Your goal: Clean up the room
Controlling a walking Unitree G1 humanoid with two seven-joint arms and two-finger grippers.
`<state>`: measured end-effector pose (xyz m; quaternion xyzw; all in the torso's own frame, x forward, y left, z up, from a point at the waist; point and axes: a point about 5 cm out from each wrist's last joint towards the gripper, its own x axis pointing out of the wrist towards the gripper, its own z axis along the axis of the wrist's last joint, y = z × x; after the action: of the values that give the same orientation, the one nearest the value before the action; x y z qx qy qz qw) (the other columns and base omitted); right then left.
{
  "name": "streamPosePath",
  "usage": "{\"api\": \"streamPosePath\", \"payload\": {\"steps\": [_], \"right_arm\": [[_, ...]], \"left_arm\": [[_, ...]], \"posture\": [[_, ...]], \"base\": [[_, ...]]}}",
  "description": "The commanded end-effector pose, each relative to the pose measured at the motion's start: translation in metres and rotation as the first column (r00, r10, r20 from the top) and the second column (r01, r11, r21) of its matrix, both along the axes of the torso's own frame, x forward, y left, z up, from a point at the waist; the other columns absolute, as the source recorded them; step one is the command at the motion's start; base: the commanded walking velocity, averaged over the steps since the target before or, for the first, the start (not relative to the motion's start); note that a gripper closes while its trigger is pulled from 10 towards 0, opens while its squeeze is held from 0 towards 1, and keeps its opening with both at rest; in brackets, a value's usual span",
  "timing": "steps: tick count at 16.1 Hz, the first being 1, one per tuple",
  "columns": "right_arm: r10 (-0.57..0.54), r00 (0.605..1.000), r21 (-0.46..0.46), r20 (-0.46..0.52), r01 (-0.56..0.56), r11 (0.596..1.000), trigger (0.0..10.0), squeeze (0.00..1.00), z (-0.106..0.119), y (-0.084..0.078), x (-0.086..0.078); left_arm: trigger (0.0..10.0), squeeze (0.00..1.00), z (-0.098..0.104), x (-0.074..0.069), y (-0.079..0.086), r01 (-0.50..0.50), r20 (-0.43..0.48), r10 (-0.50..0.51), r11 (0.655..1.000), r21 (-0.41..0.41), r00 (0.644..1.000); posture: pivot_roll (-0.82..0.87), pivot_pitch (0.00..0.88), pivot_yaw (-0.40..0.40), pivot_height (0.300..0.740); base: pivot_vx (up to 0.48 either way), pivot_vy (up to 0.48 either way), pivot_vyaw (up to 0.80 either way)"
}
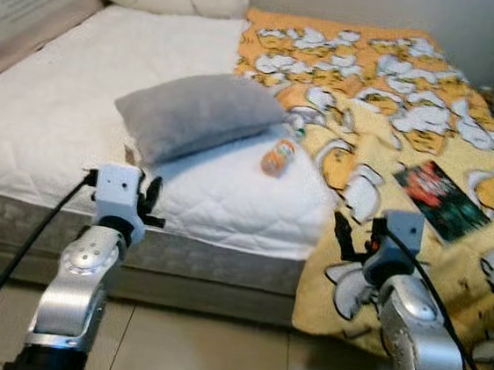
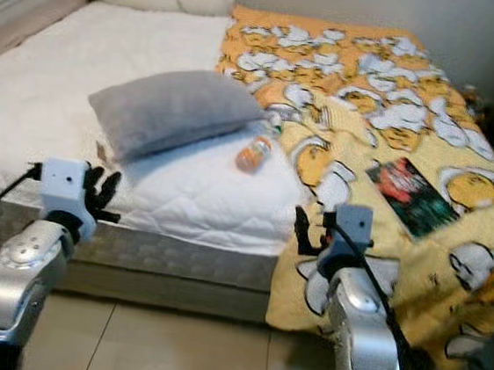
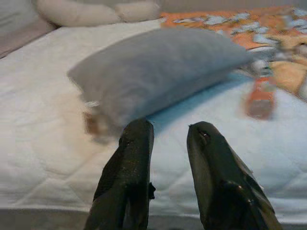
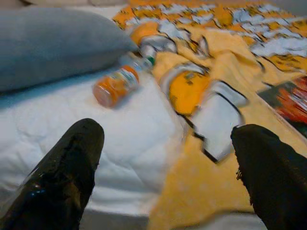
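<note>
Where bed (image 1: 50, 120) meets floor, both end effectors apart, left end effector (image 3: 168, 139), right end effector (image 4: 168, 143), bottle (image 1: 278, 156) beside pillow (image 1: 197, 113).

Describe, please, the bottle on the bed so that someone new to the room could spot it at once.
Start at the bed, where white mattress meets the yellow cartoon blanket. Right of the grey pillow, at the blanket's edge, a small bottle lies on its side on the white quilting. It is the only orange thing on the white, rounder than the flat dark book farther right.
</note>
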<state>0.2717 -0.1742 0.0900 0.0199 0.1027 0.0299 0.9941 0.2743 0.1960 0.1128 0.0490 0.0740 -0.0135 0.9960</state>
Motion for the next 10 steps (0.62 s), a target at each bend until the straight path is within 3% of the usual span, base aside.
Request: {"api": "streamPosePath", "payload": {"steps": [1, 4, 6, 10], "right_arm": [[-0.043, 0.999, 0.010, 0.001, 0.043, 0.999, 10.0, 0.00, 0.002, -0.004, 0.001], [-0.056, 0.998, 0.010, 0.000, 0.056, 0.998, 10.0, 0.00, 0.002, -0.007, 0.001], [-0.048, 0.999, 0.016, -0.004, 0.048, 0.999, 10.0, 0.00, 0.002, -0.001, 0.001], [0.053, 0.999, -0.023, 0.012, -0.052, 0.998, 10.0, 0.00, 0.006, 0.011, 0.003]], "left_arm": [[10.0, 0.00, 0.000, -0.003, 0.006, -0.022, -0.009, 0.022, 1.000, 0.003, 1.000], [10.0, 0.00, -0.001, -0.006, 0.005, -0.034, -0.016, 0.034, 0.999, -0.007, 0.999], [10.0, 0.00, -0.001, -0.005, 0.005, -0.033, -0.019, 0.033, 0.999, -0.007, 0.999], [10.0, 0.00, 0.001, -0.002, 0.004, -0.023, -0.019, 0.023, 1.000, -0.001, 1.000]], "posture": [[0.04, 0.000, 0.023, 0.740], [0.04, 0.000, 0.025, 0.740], [0.04, 0.000, 0.032, 0.740], [0.04, 0.000, 0.034, 0.740]], "base": [[0.337, 0.000, 0.00], [0.339, 0.000, 0.00], [0.337, 0.000, 0.00], [0.338, 0.000, 0.11]]}}
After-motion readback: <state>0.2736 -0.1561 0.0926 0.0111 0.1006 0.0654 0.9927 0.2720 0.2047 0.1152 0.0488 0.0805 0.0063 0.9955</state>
